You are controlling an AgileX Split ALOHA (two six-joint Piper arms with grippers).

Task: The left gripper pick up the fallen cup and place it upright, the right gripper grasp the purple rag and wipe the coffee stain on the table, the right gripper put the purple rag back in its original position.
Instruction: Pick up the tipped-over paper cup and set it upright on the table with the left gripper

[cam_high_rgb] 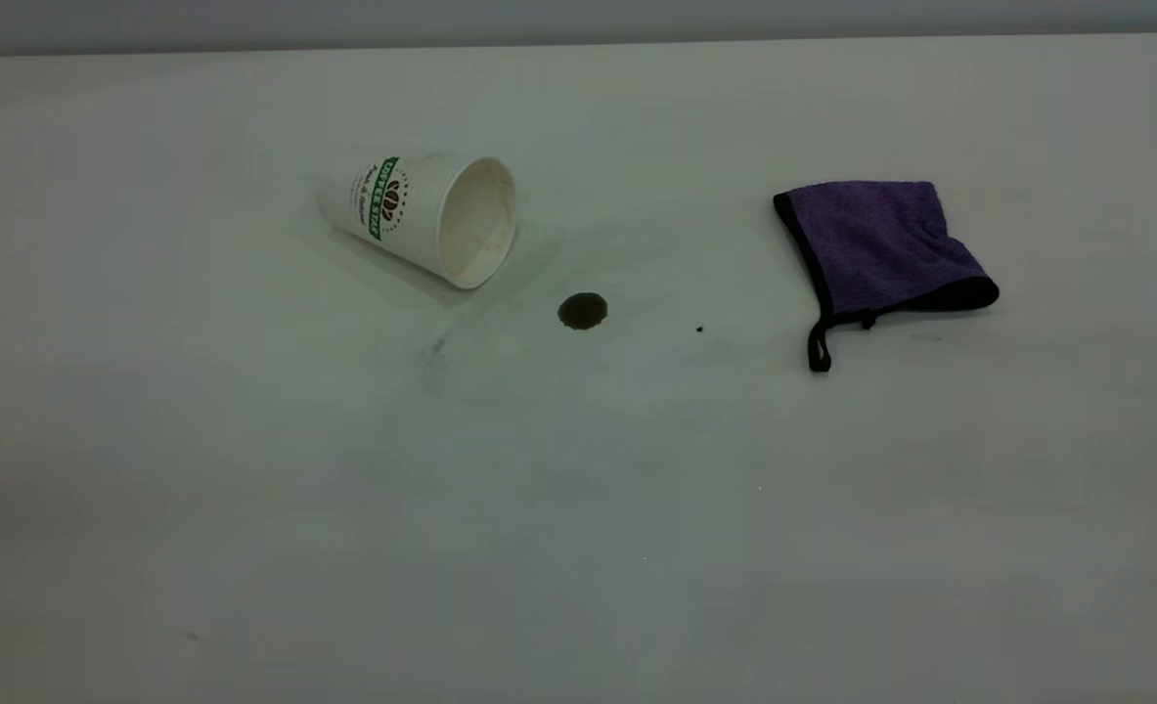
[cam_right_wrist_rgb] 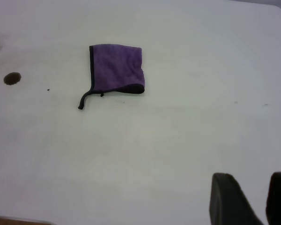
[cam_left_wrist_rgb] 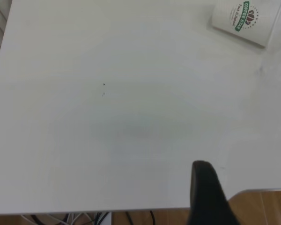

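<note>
- The white ribbed paper cup with a green band and brown coffee-bean logo lies on its side on the broad whitish-grey table, its cream mouth turned toward the small round dark brown coffee stain, which sits just beside the rim without touching it.
- The small purple terry rag with black edging lies flat well to the other side of the stain, its short black loop strap trailing from one corner; a tiny black speck sits between stain and rag.
- The left gripper shows only one black finger over the table's near edge; it is open. The cup lies far ahead of that finger, well apart.
- The right gripper hovers with its two black fingers spread apart, grasping nothing. The rag lies well ahead of the fingertips, the stain farther off beyond it.
</note>
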